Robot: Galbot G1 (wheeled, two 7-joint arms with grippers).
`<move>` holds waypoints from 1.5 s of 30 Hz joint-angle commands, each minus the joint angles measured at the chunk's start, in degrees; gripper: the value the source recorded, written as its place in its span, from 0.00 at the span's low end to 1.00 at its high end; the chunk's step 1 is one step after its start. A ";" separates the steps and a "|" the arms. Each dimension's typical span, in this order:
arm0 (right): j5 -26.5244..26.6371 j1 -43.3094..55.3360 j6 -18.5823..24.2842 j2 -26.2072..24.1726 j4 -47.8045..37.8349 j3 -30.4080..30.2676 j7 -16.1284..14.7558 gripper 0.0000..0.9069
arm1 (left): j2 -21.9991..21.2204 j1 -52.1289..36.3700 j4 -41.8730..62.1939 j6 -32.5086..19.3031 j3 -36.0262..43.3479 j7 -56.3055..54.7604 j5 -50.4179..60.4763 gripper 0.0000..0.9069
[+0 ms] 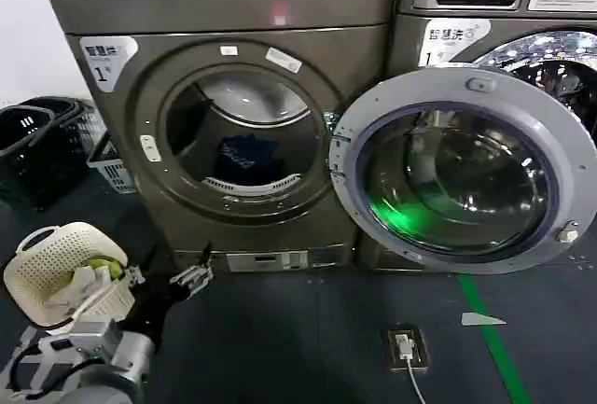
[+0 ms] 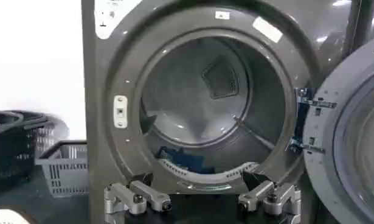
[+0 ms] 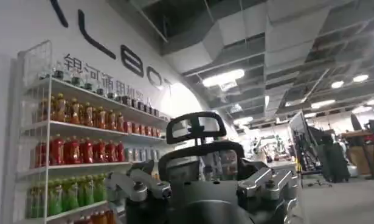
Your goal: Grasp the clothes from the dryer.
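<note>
Standing tall at the back is the dryer (image 1: 233,115), a big dark grey machine with a white "1" sticker (image 1: 104,61) up in its corner. Its round door (image 1: 462,169) is swung wide open to the right side, in front of the next machine (image 1: 504,12). Inside the drum lie the clothes (image 1: 247,157), a dark blue heap low down at the bottom, just behind the holey grille (image 1: 254,188) at the rim. On the floor to the left sit some dark baskets (image 1: 37,143), and nearer is a cream basket (image 1: 61,259) with something green in it. The left gripper (image 1: 191,276) hangs low in front of the dryer, well apart from the clothes, with its fingers (image 2: 141,198) spread and nothing between them. The right gripper (image 3: 205,189) points away at a shelf of drink bottles (image 3: 83,152), with its fingers spread too.
</note>
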 commanded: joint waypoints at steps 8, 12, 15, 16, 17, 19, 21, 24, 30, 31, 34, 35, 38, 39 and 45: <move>2.15 -0.43 1.48 0.06 0.97 0.30 -0.27 1.00 | 0.41 0.14 -0.46 -0.05 -0.91 0.51 -0.34 1.00; 2.23 -0.69 2.63 0.29 0.98 0.45 -0.53 1.00 | 0.55 0.29 -0.52 0.13 -0.69 0.91 -0.25 1.00; 2.25 -0.78 2.66 0.32 1.13 0.46 -0.49 1.00 | 0.84 0.20 -0.26 0.13 -0.73 1.74 0.03 1.00; 2.27 -0.78 2.64 0.31 1.18 0.50 -0.49 1.00 | 0.87 0.07 -0.12 0.12 -0.79 1.89 0.20 1.00; 2.27 -0.81 2.65 0.27 1.18 0.52 -0.50 1.00 | 0.87 -0.03 -0.06 0.12 -0.84 1.93 0.19 1.00; 2.27 -0.79 2.67 0.25 1.17 0.55 -0.52 1.00 | 0.91 -0.07 -0.04 0.12 -0.85 2.19 0.26 1.00; 2.28 -0.75 2.72 0.25 1.24 0.61 -0.48 1.00 | 0.90 -0.13 -0.03 0.09 -0.88 2.28 0.29 1.00; 2.34 -0.69 2.75 0.24 1.26 0.69 -0.47 1.00 | 0.93 -0.39 -0.04 0.08 -0.92 2.42 0.25 1.00; 2.32 -0.54 2.78 0.29 1.32 0.65 -0.48 1.00 | 1.02 -0.71 0.16 0.12 -0.90 2.52 0.20 1.00; 2.31 -0.53 2.75 0.26 1.31 0.71 -0.45 1.00 | 1.01 -0.74 0.11 0.13 -0.90 2.53 0.17 1.00; 2.31 -0.43 2.78 0.22 1.21 0.67 -0.37 1.00 | 0.91 -0.78 0.09 0.15 -0.91 2.55 0.19 1.00; 2.32 -0.38 2.79 0.22 1.22 0.63 -0.32 1.00 | 0.80 -0.84 0.06 0.15 -0.92 2.54 0.19 1.00; 2.34 -0.33 2.84 0.17 1.17 0.62 -0.26 1.00 | 0.73 -0.78 -0.05 0.14 -0.89 2.57 0.18 1.00; 2.34 -0.33 2.84 0.16 1.15 0.63 -0.27 1.00 | 0.72 -0.77 -0.02 0.12 -0.91 2.56 0.21 1.00; 2.34 -0.30 2.96 0.26 1.07 0.56 -0.41 1.00 | 0.73 -0.78 -0.05 0.13 -0.93 2.56 0.21 1.00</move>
